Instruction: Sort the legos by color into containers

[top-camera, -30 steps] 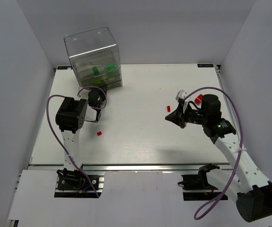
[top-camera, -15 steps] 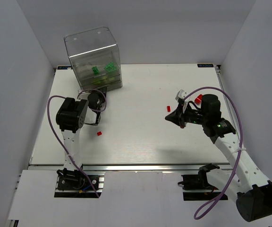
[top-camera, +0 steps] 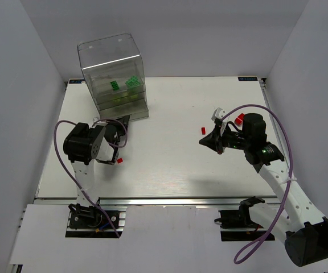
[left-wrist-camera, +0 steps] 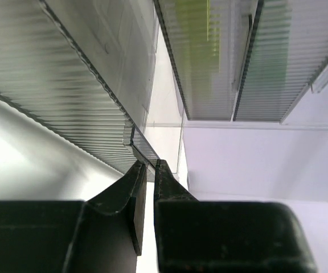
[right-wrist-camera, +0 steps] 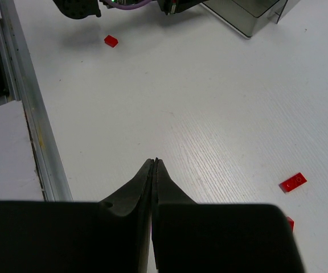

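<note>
Ribbed clear plastic is filling the left wrist view, so the tiers are blurring together there. A yellow-green smear (left-wrist-camera: 198, 28) is showing through, its brick count unreadable. The left fingers (left-wrist-camera: 124, 196) are pinching the thin lip of a clear drawer (left-wrist-camera: 138, 149). The right fingers (right-wrist-camera: 135, 187) are pressing together on nothing, hanging above the white, faintly grained tabletop (top-camera: 169, 165). Pale grey walls (top-camera: 169, 34) are closing it in. One clear cabinet (top-camera: 110, 51) is standing at the far left, with green legos (top-camera: 114, 85) showing inside as two patches. Three red ones are lying loose: the near-left lego (top-camera: 119, 161) beside the left arm, the middle lego (top-camera: 203, 130), and the right lego (top-camera: 239, 119), half hidden by the right arm.
</note>
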Controlling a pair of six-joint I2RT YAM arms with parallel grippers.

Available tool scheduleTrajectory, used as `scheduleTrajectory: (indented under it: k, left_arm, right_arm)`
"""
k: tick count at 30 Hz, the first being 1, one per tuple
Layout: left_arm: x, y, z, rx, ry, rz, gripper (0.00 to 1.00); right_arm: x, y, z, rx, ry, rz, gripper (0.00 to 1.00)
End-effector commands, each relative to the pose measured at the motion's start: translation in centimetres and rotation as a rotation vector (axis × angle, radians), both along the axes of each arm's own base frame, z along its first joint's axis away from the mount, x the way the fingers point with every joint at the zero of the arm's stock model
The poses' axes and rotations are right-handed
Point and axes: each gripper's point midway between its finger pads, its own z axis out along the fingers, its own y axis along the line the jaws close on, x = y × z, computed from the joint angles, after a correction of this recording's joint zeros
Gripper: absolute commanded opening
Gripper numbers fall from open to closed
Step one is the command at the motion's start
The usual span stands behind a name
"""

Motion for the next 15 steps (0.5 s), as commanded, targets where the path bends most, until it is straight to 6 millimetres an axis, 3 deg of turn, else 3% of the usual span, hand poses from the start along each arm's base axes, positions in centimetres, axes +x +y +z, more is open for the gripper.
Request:
scheduleTrajectory:
  k: [1,6,8,10,11,12,15]
  left_arm:
    - [-1.5,-0.6,0.5,0.033,0.016,-0.050,0.00]
    - [-2.4,-1.7,0.5,0.020,0.024,-0.122,0.00]
    - [-2.6,-2.0,0.5,0.011,0.025,-0.138,0.01]
    - [-2.9,-2.1,0.3,0.004,0.036,-0.148,0.17]
    - [-3.2,-2.7,0.3,0.001,0.039,-0.181,0.30]
    - [-3.6,-2.9,0.3,-0.001,0.045,-0.196,0.47]
    - [-4.3,-2.9,1.0,-0.003,0.043,-0.223,0.56]
  right_arm:
    - [0.1,0.2,1.0,0.011,-0.052,0.026,0.00]
    - [0.0,0.4,0.5,0.006,-0.042,0.042,0.02]
    - [0.1,0.3,0.1,0.001,-0.038,0.043,0.10]
    - [0.1,0.3,-0.2,-0.005,-0.037,0.051,0.25]
    - [0.1,0.3,-0.4,-0.008,-0.035,0.052,0.42]
    - [0.1,0.4,-0.5,-0.011,-0.033,0.055,0.52]
    - [0.3,0.3,-1.1,-0.026,-0.038,0.060,0.62]
